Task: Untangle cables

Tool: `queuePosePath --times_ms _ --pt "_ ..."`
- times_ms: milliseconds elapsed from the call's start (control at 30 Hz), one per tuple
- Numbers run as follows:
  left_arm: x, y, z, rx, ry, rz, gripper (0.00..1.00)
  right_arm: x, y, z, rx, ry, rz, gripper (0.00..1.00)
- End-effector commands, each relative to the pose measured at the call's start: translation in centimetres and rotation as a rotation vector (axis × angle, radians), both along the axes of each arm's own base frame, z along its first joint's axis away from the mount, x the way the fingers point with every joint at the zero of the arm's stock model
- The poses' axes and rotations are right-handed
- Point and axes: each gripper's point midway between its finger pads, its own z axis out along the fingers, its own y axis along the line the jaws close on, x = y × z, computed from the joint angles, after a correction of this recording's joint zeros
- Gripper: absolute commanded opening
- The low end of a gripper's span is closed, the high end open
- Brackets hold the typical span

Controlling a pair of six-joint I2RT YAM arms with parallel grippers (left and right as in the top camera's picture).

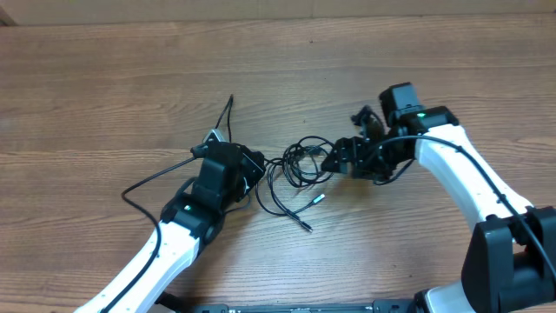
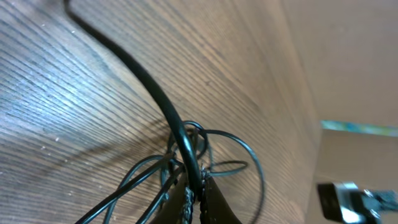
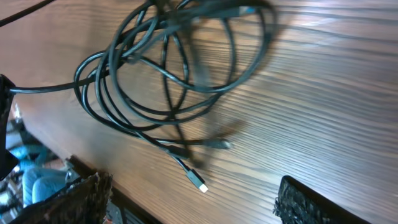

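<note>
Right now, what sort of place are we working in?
Probably a robotics lab bench: a wood-grain table, a white left arm and right arm reaching over it, and tangled thin black cables laid out.

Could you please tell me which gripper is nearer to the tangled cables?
Left. The left gripper is shut on a strand of the cables, at the loops' left edge; the right gripper stands open by their right edge.
</note>
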Motion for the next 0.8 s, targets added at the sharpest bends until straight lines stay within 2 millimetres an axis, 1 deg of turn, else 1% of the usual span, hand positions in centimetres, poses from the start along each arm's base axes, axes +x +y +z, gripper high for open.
queuePosePath --times_ms 0,67,133,267,400,467,500,533,567,633,767 --pt "0.0 0.5 2.0 0.013 -0.062 -0.004 0.04 -0.6 2.9 1.3 0.054 -0.009 0.019 0.84" --pt "-0.1 0.9 1.7 0.03 -0.049 0.009 0.04 -0.8 4.7 1.0 0.067 -0.024 0.035 0.84" --pt "-0.2 1.0 1.5 0.034 -0.039 0.01 0.04 -1.0 6.0 0.5 0.069 -0.05 0.049 0.84" --pt "-0.3 1.1 1.3 0.034 -0.032 0.015 0.04 -1.0 7.4 -1.7 0.002 -0.103 0.016 0.84" --pt "-0.3 1.1 1.4 0.033 -0.032 0.016 0.04 -1.7 9.2 -3.1 0.033 -0.167 0.061 0.84" --pt "-0.3 1.0 1.4 0.029 -0.031 0.012 0.04 -1.8 9.8 -3.7 0.034 -0.212 0.072 0.83" --pt "-0.4 0.9 1.4 0.025 -0.03 0.006 0.04 -1.6 10.0 -4.0 0.027 -0.241 0.073 0.8" --pt "-0.4 0.7 1.5 0.014 -0.025 0.002 0.04 -1.1 10.2 -4.4 0.009 -0.296 0.061 0.74" --pt "-0.5 0.5 1.5 0.006 -0.023 -0.007 0.04 -0.6 10.2 -4.6 -0.009 -0.323 0.036 0.64" --pt "-0.6 0.1 1.9 -0.009 -0.025 -0.025 0.04 0.3 9.9 -4.8 -0.044 -0.35 -0.032 0.48" --pt "-0.4 -0.1 2.8 -0.015 -0.044 -0.036 0.04 1.7 8.5 -5.2 -0.129 -0.362 -0.179 0.17"
